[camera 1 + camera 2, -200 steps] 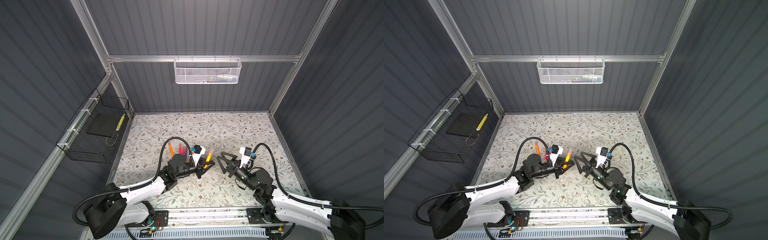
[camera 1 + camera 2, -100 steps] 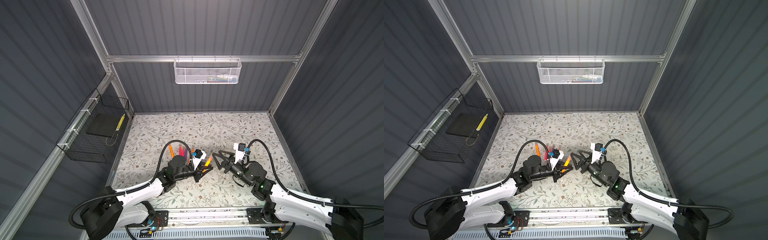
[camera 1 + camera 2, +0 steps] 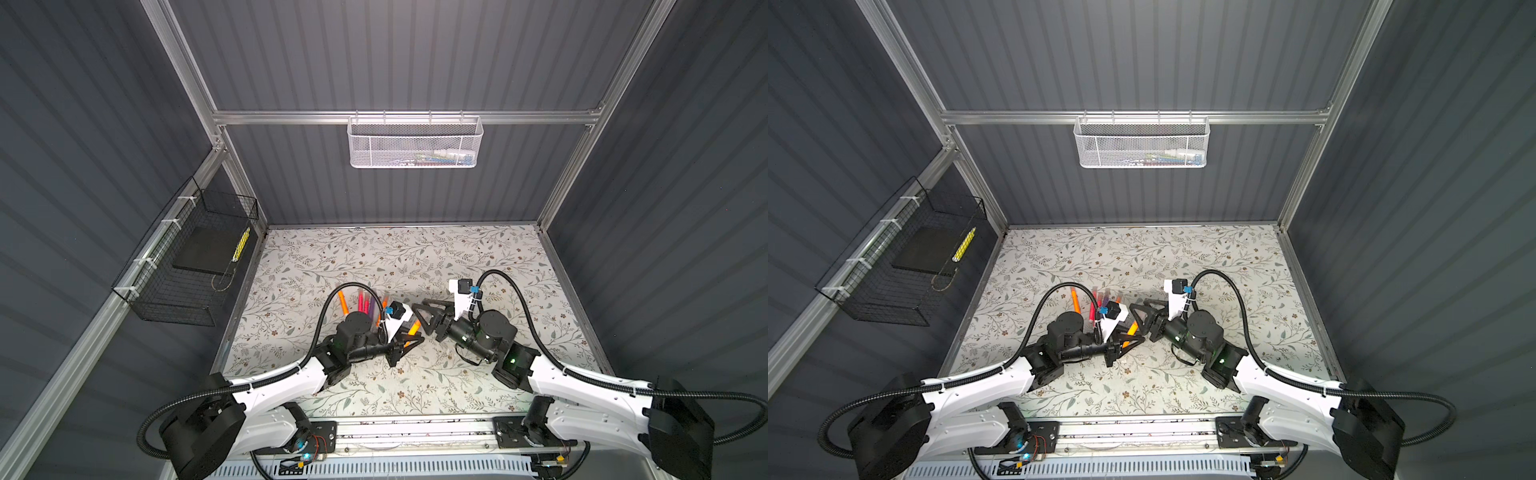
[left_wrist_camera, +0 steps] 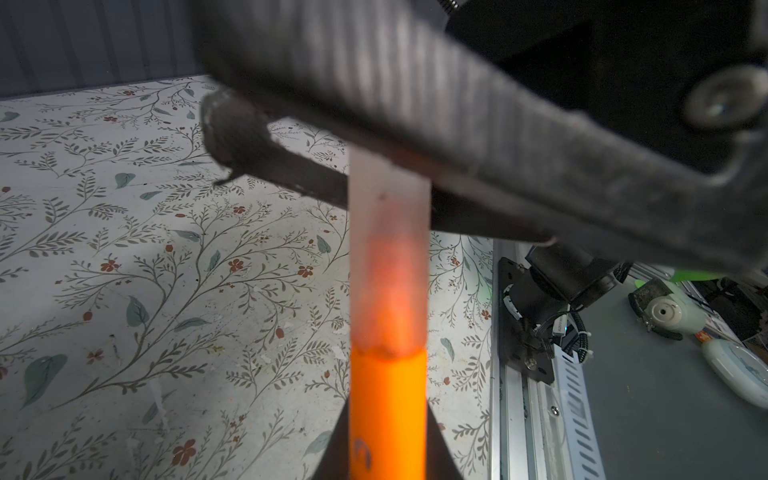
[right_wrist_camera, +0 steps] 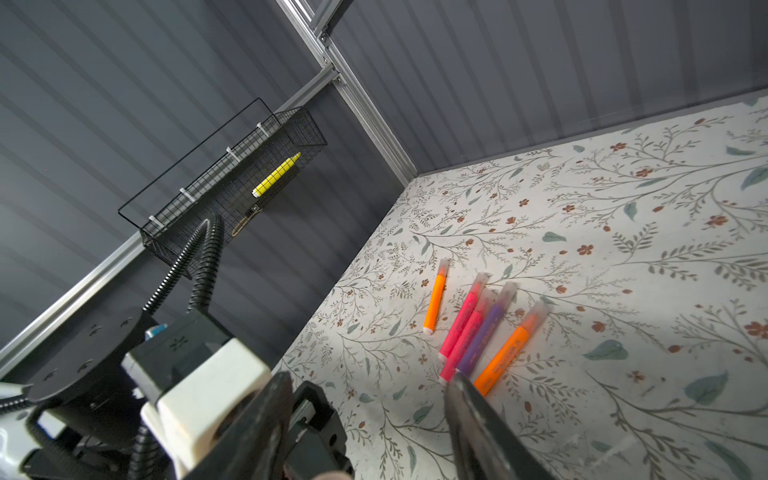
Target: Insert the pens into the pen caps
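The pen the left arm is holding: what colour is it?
The pen is bright orange; left wrist view shows it best.

Nothing legible so far, folks. Dark print runs along the barrel of the lying orange pen [image 5: 505, 357] on the surface [image 5: 623, 249], far too small to read. On the close-up orange pen [image 4: 388, 415] in the left wrist view there's a dark mark low on the barrel, blurred and unreadable.

We note the table [image 5: 582, 232], cream with grey-green leaves and rust flowers; pens [image 5: 484, 332] in orange, pink and purple; their caps [image 5: 509, 291] translucent, frosted.
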You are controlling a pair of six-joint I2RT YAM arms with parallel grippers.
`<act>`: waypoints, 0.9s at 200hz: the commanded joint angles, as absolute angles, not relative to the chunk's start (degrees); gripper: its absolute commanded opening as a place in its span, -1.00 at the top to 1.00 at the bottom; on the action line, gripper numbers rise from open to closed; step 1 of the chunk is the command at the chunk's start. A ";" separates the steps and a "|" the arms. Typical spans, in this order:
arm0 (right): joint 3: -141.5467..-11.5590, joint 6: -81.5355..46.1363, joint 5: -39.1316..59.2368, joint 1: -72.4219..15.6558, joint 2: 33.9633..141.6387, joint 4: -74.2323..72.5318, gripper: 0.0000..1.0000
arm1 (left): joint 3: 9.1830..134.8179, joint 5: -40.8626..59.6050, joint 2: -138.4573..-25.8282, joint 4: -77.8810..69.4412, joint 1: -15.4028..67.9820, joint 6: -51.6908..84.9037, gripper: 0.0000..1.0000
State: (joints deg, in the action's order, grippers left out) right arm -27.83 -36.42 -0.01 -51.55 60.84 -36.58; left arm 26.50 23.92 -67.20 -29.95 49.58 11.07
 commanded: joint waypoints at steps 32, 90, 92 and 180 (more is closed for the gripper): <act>-30.21 -36.22 2.07 -51.68 61.76 -34.34 0.14 | 27.41 20.97 -65.65 -26.88 50.01 9.55 1.00; -30.67 -36.10 2.73 -52.12 62.31 -33.15 0.54 | 28.81 17.30 -65.65 -25.70 50.00 10.59 1.00; -30.59 -36.10 2.79 -52.16 62.38 -33.25 0.55 | 28.82 16.94 -65.65 -25.67 50.01 10.62 1.00; -26.90 -36.77 6.19 -53.32 65.82 -38.42 1.00 | 35.87 8.63 -66.33 -23.13 46.59 11.63 1.00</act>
